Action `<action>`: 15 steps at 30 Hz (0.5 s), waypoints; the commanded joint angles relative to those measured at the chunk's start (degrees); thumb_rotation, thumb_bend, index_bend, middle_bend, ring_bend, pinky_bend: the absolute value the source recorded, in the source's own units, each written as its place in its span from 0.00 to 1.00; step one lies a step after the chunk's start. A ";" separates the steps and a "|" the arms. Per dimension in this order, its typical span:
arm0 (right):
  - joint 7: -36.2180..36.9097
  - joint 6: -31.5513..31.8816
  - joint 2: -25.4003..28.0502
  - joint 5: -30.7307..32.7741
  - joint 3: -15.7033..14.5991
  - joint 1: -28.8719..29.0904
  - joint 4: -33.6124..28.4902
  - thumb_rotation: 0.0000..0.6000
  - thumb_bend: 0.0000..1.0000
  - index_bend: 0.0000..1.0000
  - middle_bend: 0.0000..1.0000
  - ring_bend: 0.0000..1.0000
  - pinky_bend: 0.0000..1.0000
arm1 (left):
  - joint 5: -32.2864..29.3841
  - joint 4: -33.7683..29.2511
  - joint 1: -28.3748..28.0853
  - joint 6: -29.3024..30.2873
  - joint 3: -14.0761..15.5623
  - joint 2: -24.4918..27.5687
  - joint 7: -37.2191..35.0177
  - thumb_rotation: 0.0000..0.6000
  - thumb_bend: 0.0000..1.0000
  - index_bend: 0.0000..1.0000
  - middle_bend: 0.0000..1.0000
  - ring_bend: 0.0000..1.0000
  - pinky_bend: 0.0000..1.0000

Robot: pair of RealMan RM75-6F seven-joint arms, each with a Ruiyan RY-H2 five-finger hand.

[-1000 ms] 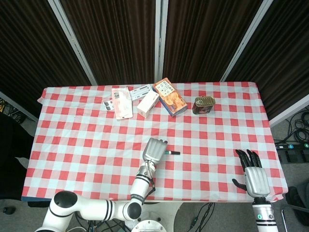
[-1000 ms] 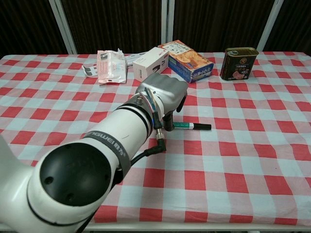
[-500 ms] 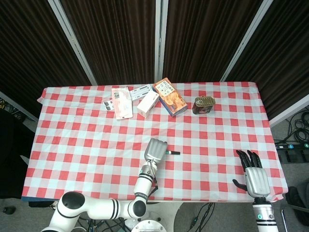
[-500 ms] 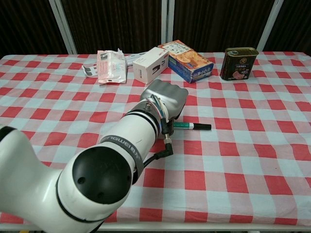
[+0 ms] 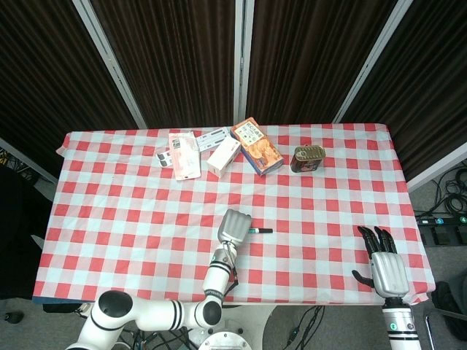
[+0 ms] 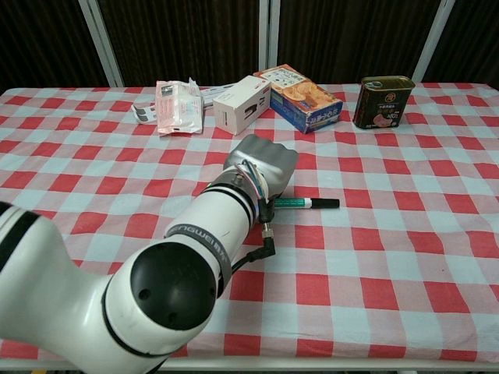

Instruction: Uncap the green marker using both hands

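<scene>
The green marker [image 5: 261, 230] [image 6: 308, 203] lies flat on the checked cloth near the table's middle, its dark end pointing right. My left hand [image 5: 235, 226] [image 6: 265, 164] sits over the marker's left end with its fingers curled down around it; the back of the hand hides the contact itself. The marker's right half sticks out from under the hand. My right hand [image 5: 387, 266] hovers at the table's near right corner, fingers spread and holding nothing, far from the marker. It shows only in the head view.
Along the far side stand a tin can [image 5: 309, 157] [image 6: 382, 101], an orange snack box [image 5: 257, 146] [image 6: 306, 97], a small white box [image 5: 223, 157] [image 6: 242, 103] and a pink-white packet [image 5: 184, 154] [image 6: 178, 106]. My left forearm fills the near left of the chest view.
My left hand's fingers, visible reaching down a second ago, have curled under and closed over the marker's left end. The marker and the right hand have stayed put.
</scene>
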 commanded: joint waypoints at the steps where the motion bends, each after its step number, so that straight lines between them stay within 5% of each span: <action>1: -0.06 0.08 0.03 -0.05 -0.02 -0.01 -0.09 1.00 0.00 0.08 0.12 0.00 0.00 | 0.07 0.14 -0.11 -0.03 -0.08 -0.11 -0.08 1.00 0.31 0.48 0.53 0.93 0.91; 15: -0.27 0.18 0.18 -0.14 0.13 0.13 -0.46 1.00 0.00 0.08 0.12 0.00 0.00 | 2.25 -3.56 1.85 0.22 0.71 2.05 -3.52 1.00 0.41 0.53 0.58 0.93 0.91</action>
